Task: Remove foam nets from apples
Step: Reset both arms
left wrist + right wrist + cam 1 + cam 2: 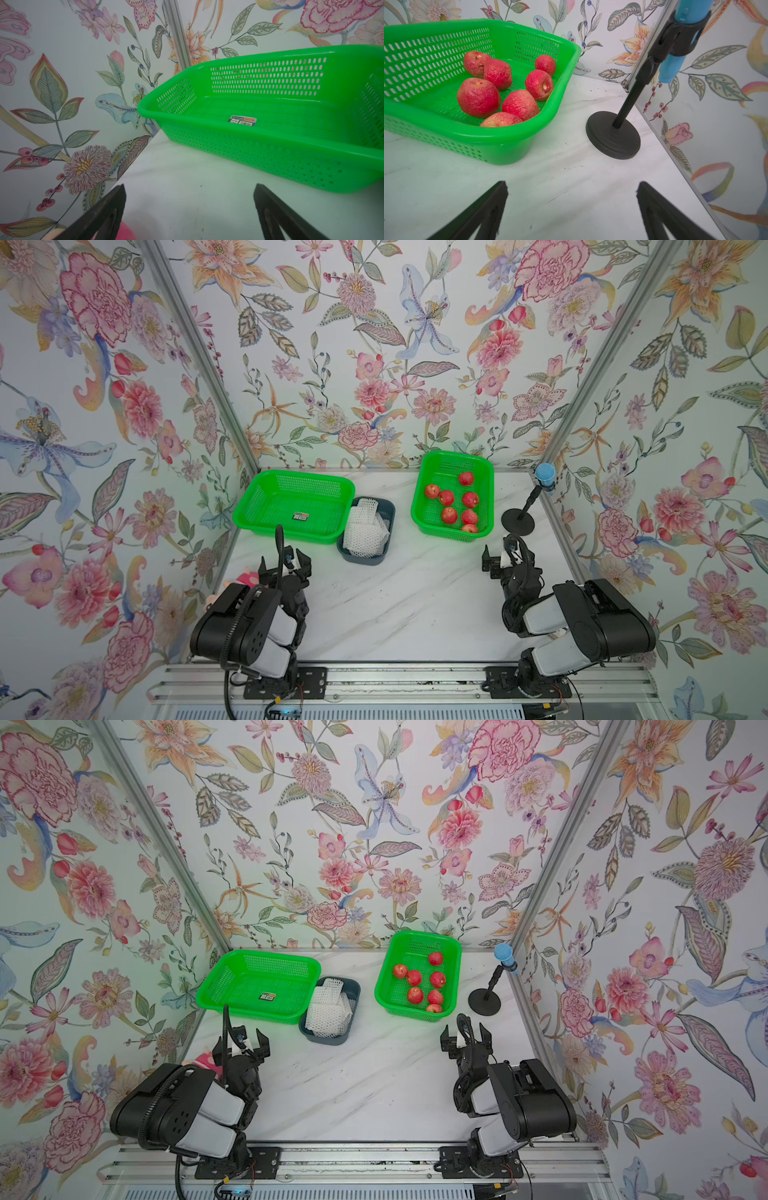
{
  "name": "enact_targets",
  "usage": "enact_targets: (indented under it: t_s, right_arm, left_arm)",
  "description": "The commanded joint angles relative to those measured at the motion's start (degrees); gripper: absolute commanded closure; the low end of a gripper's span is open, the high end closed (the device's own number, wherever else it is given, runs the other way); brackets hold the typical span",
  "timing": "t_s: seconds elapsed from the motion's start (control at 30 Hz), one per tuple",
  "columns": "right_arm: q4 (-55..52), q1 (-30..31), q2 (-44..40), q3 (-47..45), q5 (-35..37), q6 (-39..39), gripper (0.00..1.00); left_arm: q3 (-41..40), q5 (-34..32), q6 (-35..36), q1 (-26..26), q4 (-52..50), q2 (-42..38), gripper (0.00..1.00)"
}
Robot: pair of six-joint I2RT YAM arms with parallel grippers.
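Several bare red apples lie in the right green basket, with no mesh on any of them; the right wrist view shows them close up. White foam nets are piled in a dark grey bin at mid-table. My left gripper hovers open over the table just in front of the left green basket, nothing between its fingers. My right gripper is open too, empty, in front of the apple basket.
The left green basket holds only a label sticker. A black stand with a blue foam top is by the right wall. A pink plush toy lies beside the left arm. Floral walls close three sides.
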Motion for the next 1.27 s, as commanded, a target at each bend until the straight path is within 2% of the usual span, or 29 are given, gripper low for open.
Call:
enact_targets:
  t_s: [0.0,0.1,0.3,0.4,0.5,0.93,1.07,1.23]
  right_arm:
    - [8.8,-0.5,2.6,-0.1,-0.9,1.5,0.01]
    - [7.2,-0.5,2.8,1.3,0.9,2.2,0.01]
    - [-7.8,-2.7,0.8,8.0,4.3,6.7,0.01]
    - [-12.9,-5.2,0.3,10.0,1.6,8.9,0.01]
    - [-13.8,-6.3,0.2,10.4,-0.4,9.5,0.01]
    - [-13.5,-6.3,0.2,10.3,-0.4,9.5,0.01]
    - [-13.5,-6.3,0.2,10.2,-0.4,9.4,0.01]
    - [-13.6,-6.3,0.2,10.3,-0.4,9.4,0.01]
  left_arm:
    - [0.1,4.6,2.2,0.5,17.3,0.9,0.01]
    - [2.1,5.5,3.1,0.4,16.9,5.7,0.01]
    - [7.8,3.7,2.1,0.5,3.6,3.5,0.01]
    - [8.7,3.6,1.8,0.6,1.7,3.4,0.01]
    - [8.7,3.7,1.9,0.7,1.9,3.4,0.01]
    - [8.7,3.6,1.9,0.7,2.0,3.5,0.01]
    - [9.6,9.0,1.5,2.2,-1.6,2.8,0.01]
    - [9.2,8.8,1.7,2.1,-0.4,2.8,0.01]
